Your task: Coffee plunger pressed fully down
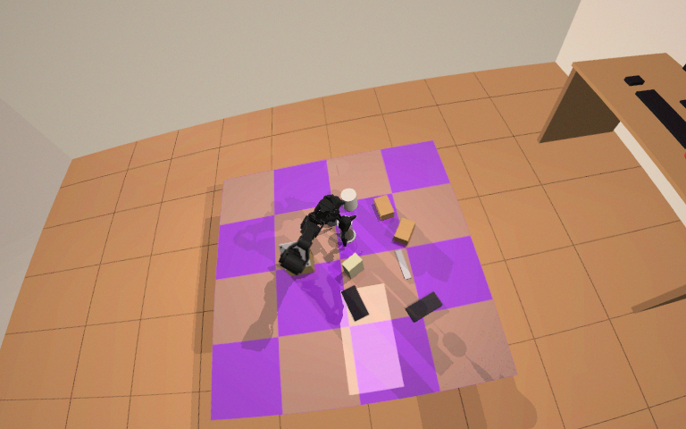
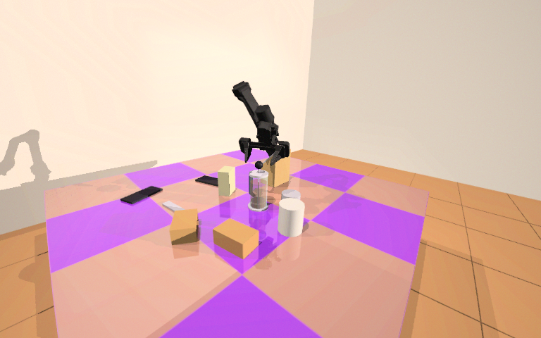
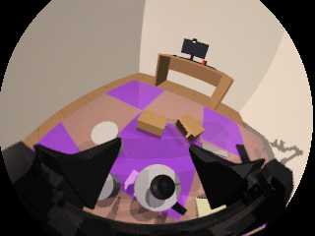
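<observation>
The coffee press [image 1: 349, 237] [image 2: 258, 191] [image 3: 142, 186] stands upright on the checkered table, a clear glass body with a white lid and base. Its black plunger knob [image 2: 258, 164] [image 3: 162, 187] sits low, with only a short bit of rod showing above the lid. Inside the glass, a dark layer lies near the bottom. My gripper [image 1: 349, 231] [image 2: 259, 162] [image 3: 157, 145] is wide open and empty. In the exterior view its fingertips stand on either side of the knob, at about its height or slightly above. No finger appears to touch the knob.
A white cylinder [image 1: 348, 198] [image 2: 291, 218] [image 3: 104, 133] and a grey cylinder [image 2: 290, 195] stand near the press. A pale yellow block [image 1: 353, 265] [image 2: 226, 181] stands on its other side. Two orange blocks [image 1: 383, 207] [image 1: 404, 231], two black slabs [image 1: 355, 303] [image 1: 423, 307] and a white strip [image 1: 402, 264] lie around.
</observation>
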